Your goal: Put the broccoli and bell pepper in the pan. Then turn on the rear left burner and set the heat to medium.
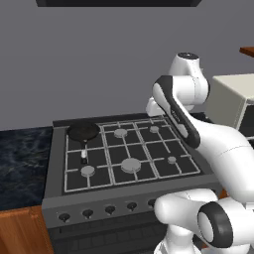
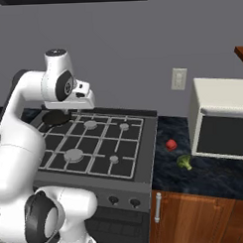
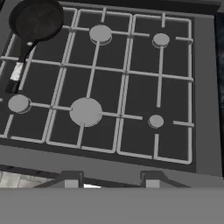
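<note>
The black pan [image 1: 83,131] [image 3: 37,19] sits on the stove's rear left burner, its whitish-tipped handle pointing toward the front. To the right of the stove, the red bell pepper [image 2: 171,144] and the green broccoli [image 2: 184,162] lie on the dark counter [image 2: 210,177], a little apart. My gripper [image 2: 85,106] [image 3: 112,183] hangs high over the stove [image 3: 205,87], looking down on its grates. Its fingertips [image 3: 72,182] stand apart with nothing between them.
A white boxy oven [image 2: 223,125] stands on the counter just to the right of the vegetables. Several dark knobs [image 1: 88,214] line the stove's front panel. Round grey burner caps [image 3: 85,110] sit under the grates. A wall outlet [image 2: 178,79] is behind the counter.
</note>
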Tool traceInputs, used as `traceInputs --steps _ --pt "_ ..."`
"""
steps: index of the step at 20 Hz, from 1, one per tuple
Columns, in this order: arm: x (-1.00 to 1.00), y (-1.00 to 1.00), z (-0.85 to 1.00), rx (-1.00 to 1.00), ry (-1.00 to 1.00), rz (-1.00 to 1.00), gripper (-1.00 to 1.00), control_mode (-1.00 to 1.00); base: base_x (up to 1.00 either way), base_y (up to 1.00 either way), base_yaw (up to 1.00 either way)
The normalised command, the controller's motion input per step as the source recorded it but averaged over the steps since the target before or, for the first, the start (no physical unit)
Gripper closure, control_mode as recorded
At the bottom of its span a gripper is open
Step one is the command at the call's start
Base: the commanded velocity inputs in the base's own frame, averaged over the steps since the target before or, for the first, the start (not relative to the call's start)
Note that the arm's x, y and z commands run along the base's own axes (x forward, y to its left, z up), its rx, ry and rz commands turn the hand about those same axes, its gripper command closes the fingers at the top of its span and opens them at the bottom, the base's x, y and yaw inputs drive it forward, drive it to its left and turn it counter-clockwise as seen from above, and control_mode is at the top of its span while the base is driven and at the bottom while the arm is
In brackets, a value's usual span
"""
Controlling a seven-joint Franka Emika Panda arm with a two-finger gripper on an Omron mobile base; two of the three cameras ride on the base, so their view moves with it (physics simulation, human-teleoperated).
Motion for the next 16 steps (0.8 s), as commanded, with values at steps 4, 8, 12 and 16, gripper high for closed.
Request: traceInputs --steps 4,8,12,16 --pt "-0.01 0.00 0.00 0.00 0.02 0.00 -1.00 -1.00 0.00 0.00 0.00" --pt "-0.05 0.08 -0.05 -0.01 0.01 0.00 -1.00 -1.00 0.00 0.00 0.00" --pt "0.00 0.07 -0.31 -0.05 0.00 -0.06 -1.00 -1.00 0.00 0.00 0.00" --pt "0.00 0.11 -0.07 -0.07 0.00 -0.19 -1.00 -1.00 0.00 0.00 0.00"
